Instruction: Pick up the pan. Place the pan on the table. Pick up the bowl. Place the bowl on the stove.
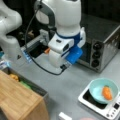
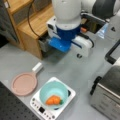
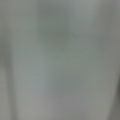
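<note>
While the wrist view shows nothing but plain grey surface, both front views lay out the scene. Nearest the bottom of a front view, the pan (image 2: 24,83) lies flat on the table (image 2: 75,72), its short white handle (image 2: 37,67) pointing up and to the right; just to its right stands the stove (image 2: 53,113), apart from the pan, with the bowl (image 2: 53,92) resting on its dark plate and an orange piece of food (image 2: 53,100) inside. In a front view the bowl (image 1: 103,90) sits on the stove (image 1: 100,103) at the lower right. Farther up, the gripper (image 2: 66,42) hangs on the white arm above bare table, well apart from bowl and pan, touching nothing; whether its fingers are spread or closed I cannot tell. Beyond it stand a wooden block (image 2: 37,25) and, at a front view's right, a silver toaster oven (image 1: 105,47).
</note>
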Tool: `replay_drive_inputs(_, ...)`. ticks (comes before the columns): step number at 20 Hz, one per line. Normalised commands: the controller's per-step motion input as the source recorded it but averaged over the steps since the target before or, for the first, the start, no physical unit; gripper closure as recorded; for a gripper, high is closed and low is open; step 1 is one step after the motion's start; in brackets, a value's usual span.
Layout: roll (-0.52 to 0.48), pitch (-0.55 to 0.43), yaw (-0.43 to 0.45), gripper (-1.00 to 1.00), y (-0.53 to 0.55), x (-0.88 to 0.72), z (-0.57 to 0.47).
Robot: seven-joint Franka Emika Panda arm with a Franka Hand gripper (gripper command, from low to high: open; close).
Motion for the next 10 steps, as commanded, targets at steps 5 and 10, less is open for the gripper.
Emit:
replay_drive_inputs(5,-0.108,-0.119,-0.009,-1.00,0.05,-0.24,0.01)
replay_drive_inputs(10,-0.131,-0.075,0.028,-1.00,0.04,-0.12,-0.12)
